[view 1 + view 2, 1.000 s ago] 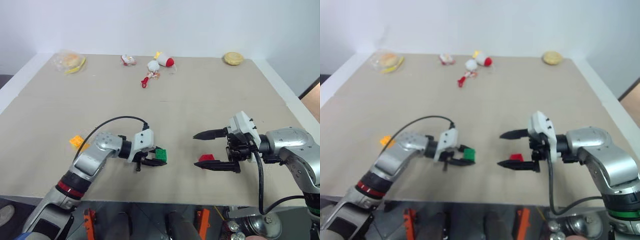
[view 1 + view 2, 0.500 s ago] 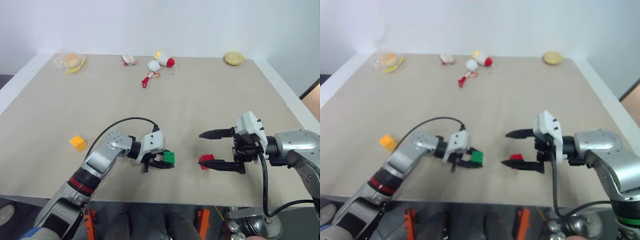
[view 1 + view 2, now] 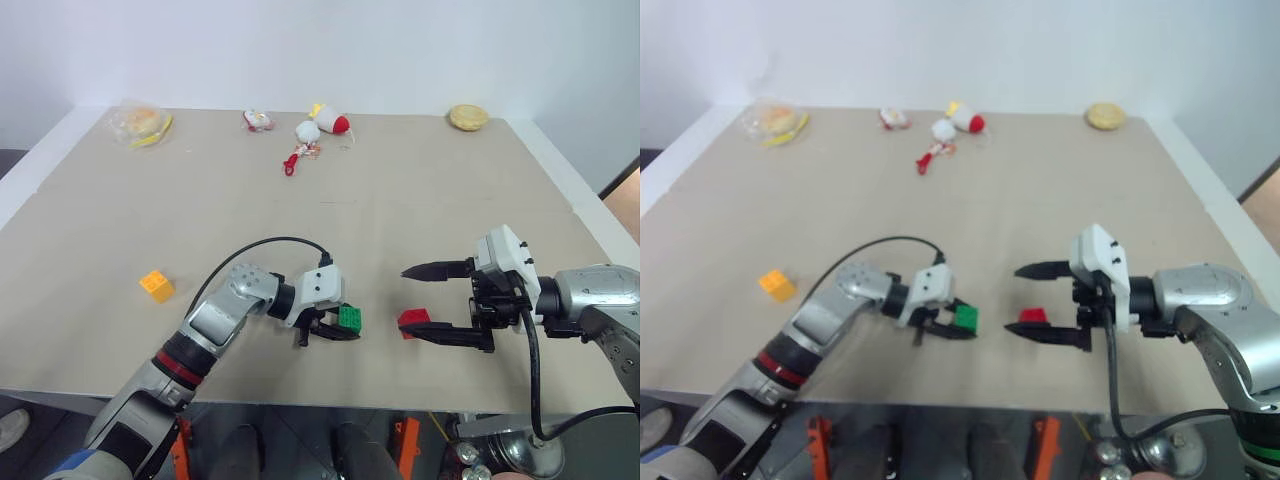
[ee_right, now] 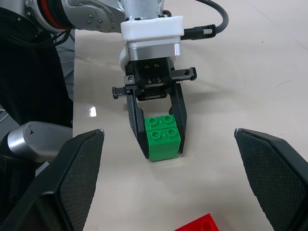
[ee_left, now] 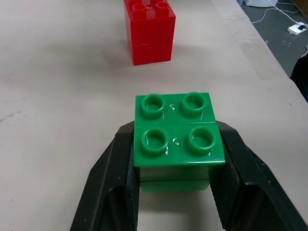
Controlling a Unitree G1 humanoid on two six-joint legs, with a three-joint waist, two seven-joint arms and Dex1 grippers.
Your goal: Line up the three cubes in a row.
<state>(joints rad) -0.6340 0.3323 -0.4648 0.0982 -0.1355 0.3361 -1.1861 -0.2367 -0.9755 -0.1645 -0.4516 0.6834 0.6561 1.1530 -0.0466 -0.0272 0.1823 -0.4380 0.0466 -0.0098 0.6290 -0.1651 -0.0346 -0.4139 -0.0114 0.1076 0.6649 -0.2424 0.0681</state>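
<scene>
Tan table (image 3: 420, 190), white wall behind. Green cube (image 3: 350, 319) near front edge, about mid-table, sitting on the surface studs up, clamped between the two black fingers of left gripper (image 3: 343, 325); fingers closed on cube's sides, clear in left wrist view (image 5: 175, 144). Red cube (image 3: 412, 320) just to the right of green, apart from it, w/ a bare strip of table between; studs up, resting on table. Right gripper (image 3: 418, 303) spread wide near red cube, one finger above and behind it, the other also high above the table, only overlapping its front in view; not touching. Nothing gripped on that side. Right wrist view: both wide pads at the frame edges, green cube (image 4: 163, 137) in the other gripper straight ahead, corner of red cube (image 4: 199, 225) at the near edge. Orange-yellow cube (image 3: 156, 286) alone, well apart to the left of the other two, roughly same depth, not in line tightly w/ them. Far edge of table: clear bag (image 3: 140, 123) at back left holding a bun-like item plus sth yellow; small white-and-red toys (image 3: 310, 128) back centre, loose, not in any container; round tan bun (image 3: 467, 117) back right, bare on table.
</scene>
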